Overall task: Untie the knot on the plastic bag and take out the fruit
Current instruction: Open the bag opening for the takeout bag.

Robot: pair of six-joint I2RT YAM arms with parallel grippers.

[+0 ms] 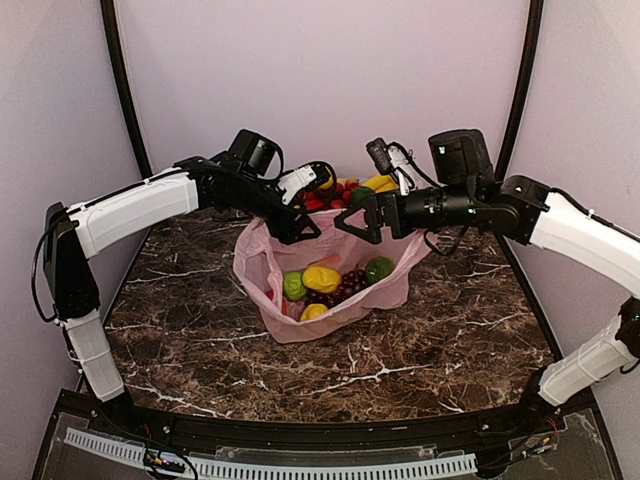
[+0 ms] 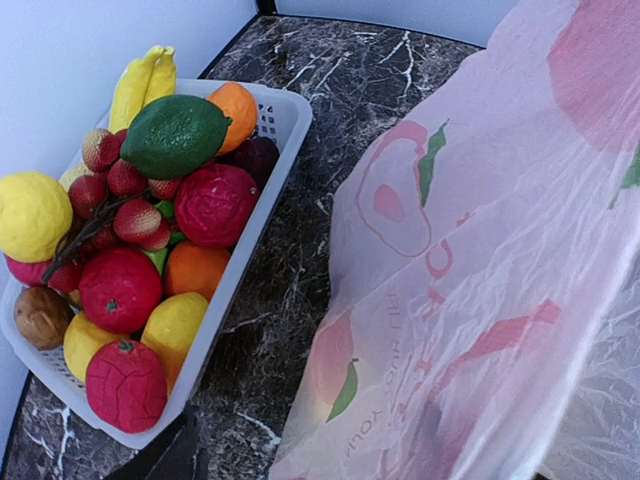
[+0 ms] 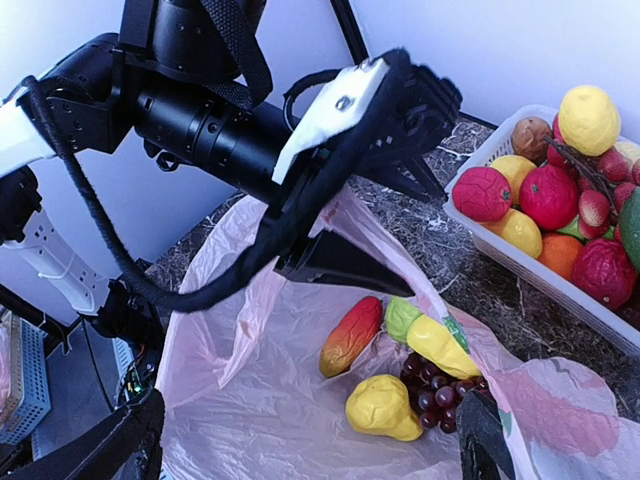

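Pink plastic bag set mid-surface, mouth spread open; untying judged done, removal step in hand. Inside, fruit: yellow, green, grapes, red-orange. At far-left rim, left fingers; grip cannot be told. At back rim near centre, right fingers spread wide. Next: one piece to be pinched, lifted clear of film. Bag print: fruit motifs, lettering reversed, unreadable.

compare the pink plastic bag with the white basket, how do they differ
The pink plastic bag is thin, crinkled, translucent film; the white basket is rigid with perforated walls. The bag holds a few fruits; the basket is heaped full. The bag sits mid-table, the basket by the back wall. Both hold fruits.
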